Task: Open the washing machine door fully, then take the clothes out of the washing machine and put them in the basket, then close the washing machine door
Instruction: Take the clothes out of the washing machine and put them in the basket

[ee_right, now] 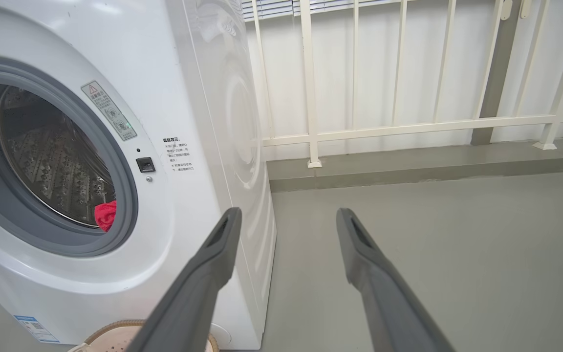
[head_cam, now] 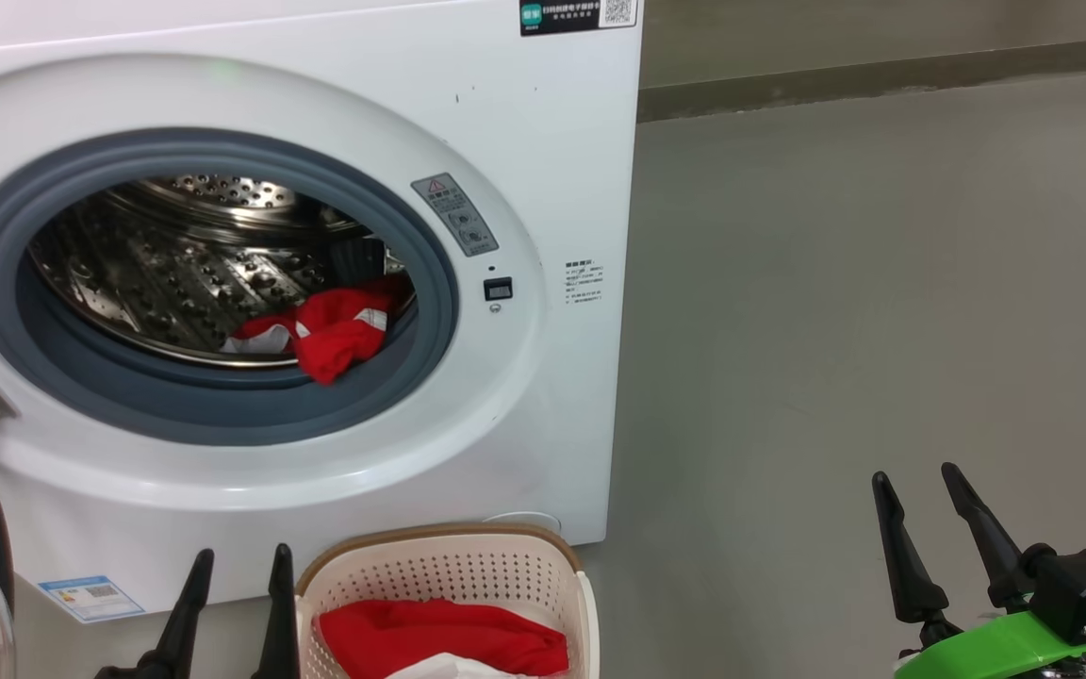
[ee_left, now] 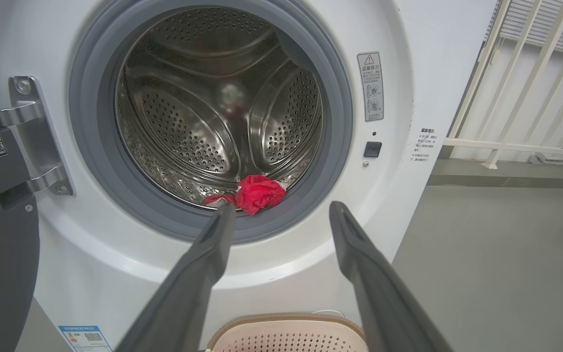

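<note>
Before the washer (head_cam: 543, 141), head view: we are seeing clothes (head_cam: 336, 330) lying at the drum (head_cam: 156, 273) lip, more in the basket (head_cam: 543, 566); left gripper (head_cam: 242, 554) and right gripper (head_cam: 913, 471) are gaping, empty. Left wrist: we are facing the clothes; reaching in seems next. Right wrist: idling aside.

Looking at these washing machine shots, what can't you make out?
Washing machine door: cut off by the left edge in head and left wrist views.
Basket: head view's bottom edge cuts it, so its full contents are hidden.
Clothes in the drum: right wrist view, mostly behind the grey ring.
Printed notice: too small to read.
</note>
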You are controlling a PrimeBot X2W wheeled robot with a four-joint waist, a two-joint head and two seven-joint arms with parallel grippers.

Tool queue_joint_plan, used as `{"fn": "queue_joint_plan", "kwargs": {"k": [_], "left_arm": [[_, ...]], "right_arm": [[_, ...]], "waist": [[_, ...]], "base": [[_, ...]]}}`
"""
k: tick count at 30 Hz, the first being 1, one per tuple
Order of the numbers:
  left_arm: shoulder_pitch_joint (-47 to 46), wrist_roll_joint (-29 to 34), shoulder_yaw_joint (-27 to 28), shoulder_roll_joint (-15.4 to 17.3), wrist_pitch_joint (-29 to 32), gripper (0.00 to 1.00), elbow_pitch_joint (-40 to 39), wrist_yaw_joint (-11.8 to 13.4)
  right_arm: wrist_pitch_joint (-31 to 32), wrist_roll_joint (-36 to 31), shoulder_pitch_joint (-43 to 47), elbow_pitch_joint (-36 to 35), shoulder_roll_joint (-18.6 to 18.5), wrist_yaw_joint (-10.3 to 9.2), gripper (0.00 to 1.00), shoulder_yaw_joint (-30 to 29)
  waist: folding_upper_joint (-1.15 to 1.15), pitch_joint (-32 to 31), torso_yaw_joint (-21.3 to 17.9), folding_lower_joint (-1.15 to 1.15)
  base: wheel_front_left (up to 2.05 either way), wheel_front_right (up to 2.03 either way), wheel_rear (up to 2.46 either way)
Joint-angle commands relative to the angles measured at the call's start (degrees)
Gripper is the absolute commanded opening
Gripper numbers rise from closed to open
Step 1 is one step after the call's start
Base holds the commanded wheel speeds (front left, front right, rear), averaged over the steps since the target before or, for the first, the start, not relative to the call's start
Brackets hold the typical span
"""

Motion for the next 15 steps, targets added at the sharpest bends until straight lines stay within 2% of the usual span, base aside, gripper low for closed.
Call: {"fn": "queue_joint_plan", "kwargs": {"k": [1, 15], "left_arm": [[-0.9, 0.9, 1.8, 0.2, -0.7, 1.0, -1.7, 0.3], [-2.7, 0.4, 0.9, 0.1, -0.7, 1.0, -0.3, 1.5]], "right_arm": [[-0.4, -0.1, -1.3, -1.4, -0.8, 0.28, 1.0, 1.4], [-0.4, 0.2, -2.4, -1.6, -0.5, 0.28, 1.0, 1.5]], "waist": [[0.0, 0.2, 0.0, 0.0], [0.0, 2.3, 0.3, 0.0]], "base": [[0.0, 0.0, 0.0], [0.0, 0.0, 0.0]]}}
